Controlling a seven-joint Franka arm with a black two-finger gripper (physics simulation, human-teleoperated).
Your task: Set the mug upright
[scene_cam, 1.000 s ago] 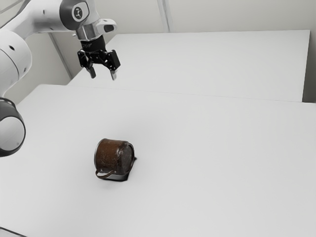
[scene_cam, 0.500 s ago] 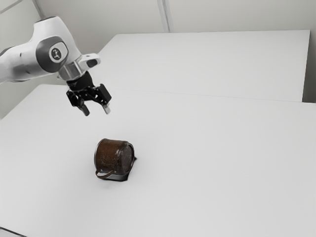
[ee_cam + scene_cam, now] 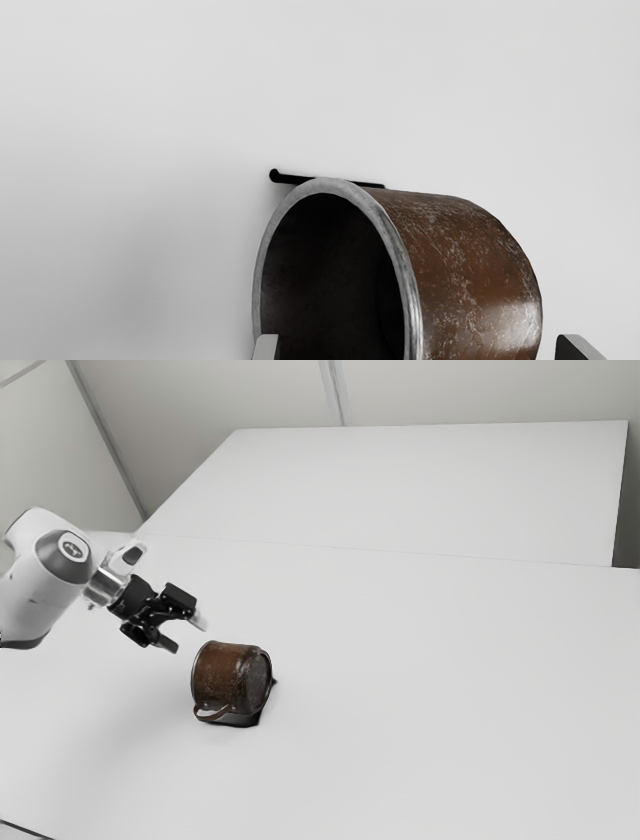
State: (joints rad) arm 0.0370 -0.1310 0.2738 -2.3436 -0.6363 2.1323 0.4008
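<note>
My gripper (image 3: 188,634) hangs above the table on the mug's open-mouth side, toward the exterior view's left, with its fingers spread and nothing held. The rusty brown mug (image 3: 228,678) lies on its side, its mouth facing the exterior view's left and its handle (image 3: 212,714) low near the table. In the wrist view, the gripper (image 3: 417,347) has its two fingertips far apart, the mug (image 3: 470,260) showing beyond and between them. One fingertip overlaps the edge of the dark mouth; contact cannot be told.
The white table (image 3: 430,690) carries the mug. Behind it stands another white surface (image 3: 420,490), and a thin dark edge (image 3: 25,829) crosses the exterior view's lower left corner. A dark strip (image 3: 295,178) lies beside the mug's rim.
My gripper has come down and toward the exterior view's left, tilting from pointing downward to a slant toward the mug. The mug has not moved.
</note>
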